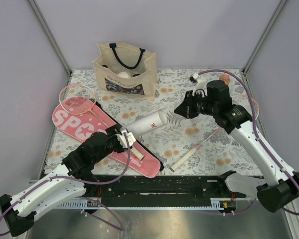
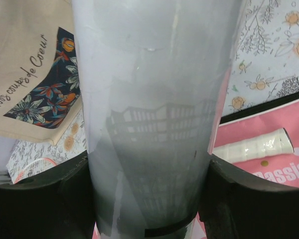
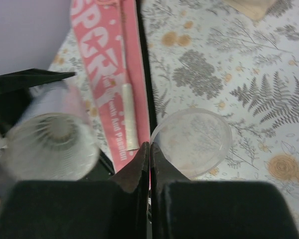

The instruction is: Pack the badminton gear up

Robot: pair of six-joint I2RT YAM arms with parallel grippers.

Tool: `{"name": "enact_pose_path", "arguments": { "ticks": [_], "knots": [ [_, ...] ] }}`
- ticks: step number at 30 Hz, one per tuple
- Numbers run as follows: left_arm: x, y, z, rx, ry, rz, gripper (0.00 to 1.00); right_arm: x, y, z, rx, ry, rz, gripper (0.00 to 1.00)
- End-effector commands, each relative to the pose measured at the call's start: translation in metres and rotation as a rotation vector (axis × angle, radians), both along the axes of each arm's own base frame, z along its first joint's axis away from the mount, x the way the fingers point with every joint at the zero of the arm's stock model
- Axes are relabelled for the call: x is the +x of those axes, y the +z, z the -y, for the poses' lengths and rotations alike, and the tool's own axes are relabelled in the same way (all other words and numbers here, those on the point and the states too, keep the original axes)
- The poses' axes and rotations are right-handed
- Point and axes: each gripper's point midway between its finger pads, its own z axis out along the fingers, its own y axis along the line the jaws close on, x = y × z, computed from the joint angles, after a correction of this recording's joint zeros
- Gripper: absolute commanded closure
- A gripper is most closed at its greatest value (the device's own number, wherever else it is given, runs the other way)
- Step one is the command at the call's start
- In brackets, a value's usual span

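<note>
My left gripper (image 1: 123, 140) (image 2: 149, 199) is shut on the long white tube (image 1: 148, 123) (image 2: 154, 89), holding it tilted above the pink SPORT case (image 1: 87, 127) (image 3: 102, 55). A shuttlecock (image 3: 52, 142) shows inside the tube's open end. My right gripper (image 1: 180, 110) (image 3: 150, 147) hovers just right of that open end, shut on the rim of a clear round lid (image 3: 194, 142). One pink-rimmed racket (image 1: 77, 98) lies over the case, its white handle (image 1: 135, 155) (image 2: 254, 146) on the case's narrow end. The other racket (image 1: 189, 155) lies on the right, partly under my right arm.
A beige tote (image 1: 124, 69) (image 2: 25, 79) stands at the back left of the flowered tablecloth (image 1: 189, 134). A black rail (image 1: 154, 186) runs along the near edge between the arm bases. Grey walls close in the left, back and right.
</note>
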Motion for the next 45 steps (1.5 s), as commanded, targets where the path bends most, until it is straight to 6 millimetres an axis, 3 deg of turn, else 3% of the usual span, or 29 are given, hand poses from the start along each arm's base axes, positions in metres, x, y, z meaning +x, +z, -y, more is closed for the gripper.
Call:
{"name": "enact_pose_path", "arguments": {
  "ticks": [1, 5, 13, 32, 45],
  "knots": [
    [0.005, 0.035, 0.012, -0.04, -0.038, 0.063, 0.47, -0.039, 0.049, -0.006, 0.114, 0.161, 0.119, 1.0],
    [0.007, 0.038, 0.014, -0.037, -0.036, 0.061, 0.47, -0.062, 0.069, -0.008, 0.174, 0.239, 0.144, 1.0],
    [0.003, 0.043, 0.025, -0.03, -0.11, 0.066, 0.47, -0.096, 0.084, -0.02, 0.293, 0.409, 0.113, 1.0],
    [-0.006, 0.048, 0.036, -0.059, -0.188, 0.074, 0.47, -0.103, 0.072, -0.03, 0.376, 0.467, 0.029, 1.0],
    [-0.008, 0.043, 0.038, -0.057, -0.203, 0.067, 0.47, -0.116, 0.079, -0.035, 0.471, 0.539, 0.005, 1.0]
  ]
}}
